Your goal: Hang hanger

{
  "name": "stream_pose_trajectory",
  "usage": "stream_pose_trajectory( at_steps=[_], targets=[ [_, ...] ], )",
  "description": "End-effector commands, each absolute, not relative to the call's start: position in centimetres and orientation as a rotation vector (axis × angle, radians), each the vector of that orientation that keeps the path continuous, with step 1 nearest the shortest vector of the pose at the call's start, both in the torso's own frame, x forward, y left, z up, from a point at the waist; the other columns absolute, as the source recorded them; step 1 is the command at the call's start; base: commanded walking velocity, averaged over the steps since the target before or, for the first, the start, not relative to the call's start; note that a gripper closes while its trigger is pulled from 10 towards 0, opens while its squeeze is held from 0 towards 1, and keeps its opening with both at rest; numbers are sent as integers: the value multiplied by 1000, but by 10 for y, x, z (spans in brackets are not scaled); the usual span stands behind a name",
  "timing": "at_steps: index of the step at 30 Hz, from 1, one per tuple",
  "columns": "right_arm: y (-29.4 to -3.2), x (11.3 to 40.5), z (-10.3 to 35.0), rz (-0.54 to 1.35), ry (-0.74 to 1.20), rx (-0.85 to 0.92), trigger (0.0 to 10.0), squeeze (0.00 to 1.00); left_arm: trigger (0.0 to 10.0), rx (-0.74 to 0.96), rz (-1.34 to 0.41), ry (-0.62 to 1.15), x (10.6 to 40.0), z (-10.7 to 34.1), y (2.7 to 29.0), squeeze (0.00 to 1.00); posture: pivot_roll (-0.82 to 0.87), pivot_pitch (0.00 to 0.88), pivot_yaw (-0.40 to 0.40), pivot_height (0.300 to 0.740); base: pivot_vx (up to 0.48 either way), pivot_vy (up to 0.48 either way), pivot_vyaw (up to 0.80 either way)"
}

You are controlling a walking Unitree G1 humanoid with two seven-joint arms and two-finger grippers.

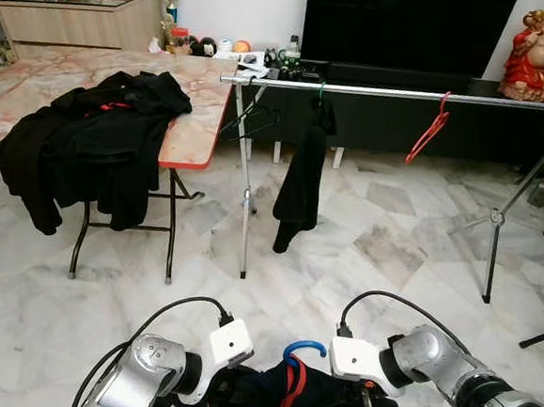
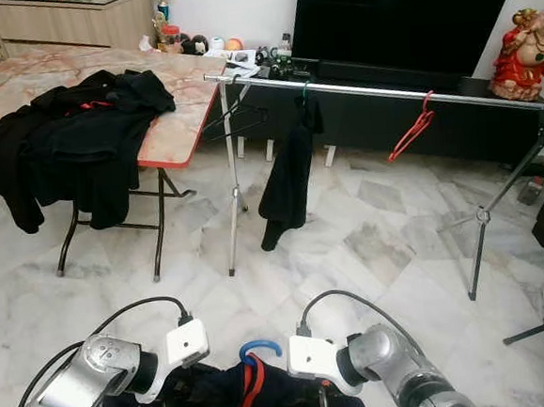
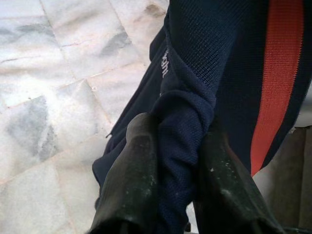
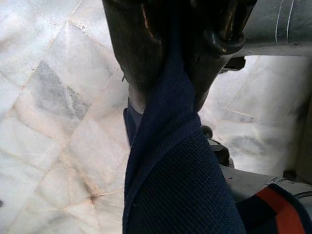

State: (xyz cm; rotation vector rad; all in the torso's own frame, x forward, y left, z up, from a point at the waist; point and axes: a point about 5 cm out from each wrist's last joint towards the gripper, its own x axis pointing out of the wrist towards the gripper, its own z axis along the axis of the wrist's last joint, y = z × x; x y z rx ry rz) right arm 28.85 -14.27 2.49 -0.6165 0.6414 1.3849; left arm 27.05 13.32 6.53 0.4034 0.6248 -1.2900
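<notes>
Between the two grippers hangs a navy garment (image 1: 316, 398) on a blue hanger (image 1: 303, 349); the left gripper (image 3: 178, 161) pinches a fold of it (red stripe just beside), and the right gripper (image 4: 170, 73) clamps another fold. Well ahead stands the clothes rail (image 1: 386, 89).

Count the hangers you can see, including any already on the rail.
4: a black hanger at the rail's left end, one under the hanging black garment, a red hanger further right, and the blue-hooked hanger between both claws. Others may lie hidden under the table clothes.
</notes>
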Motion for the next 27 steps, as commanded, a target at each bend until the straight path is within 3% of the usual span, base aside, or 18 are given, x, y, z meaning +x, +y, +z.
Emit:
stream_pose_trajectory(
  at_steps=[1, 20, 24, 25, 26, 27],
  targets=[
    [-139, 298, 36, 1352, 577, -617, 10000, 1000, 0, 402, -1314, 599, 271, 68, 124, 0, 72, 0, -125, 740, 0, 0, 0],
    [-150, 293, 36, 1468, 676, -695, 10000, 1000, 0, 486, -1046, 591, 287, 49, 144, 0, 63, 0, -131, 740, 0, 0, 0],
    [-158, 298, 35, 1367, 669, -761, 10000, 1000, 0, 444, -904, 549, 296, 45, 152, 0, 61, 0, -131, 740, 0, 0, 0],
    [-162, 305, 36, 1224, 636, -770, 10000, 1000, 0, 434, -796, 513, 300, 42, 159, 0, 62, 0, -129, 740, 0, 0, 0],
    [-162, 305, 36, 1224, 636, -770, 10000, 1000, 0, 434, -796, 513, 300, 42, 159, 0, 62, 0, -129, 740, 0, 0, 0],
    [-170, 312, 35, 1047, 609, -768, 10000, 1000, 0, 416, -652, 517, 303, 35, 171, 0, 63, 0, -131, 740, 0, 0, 0]
  ],
)
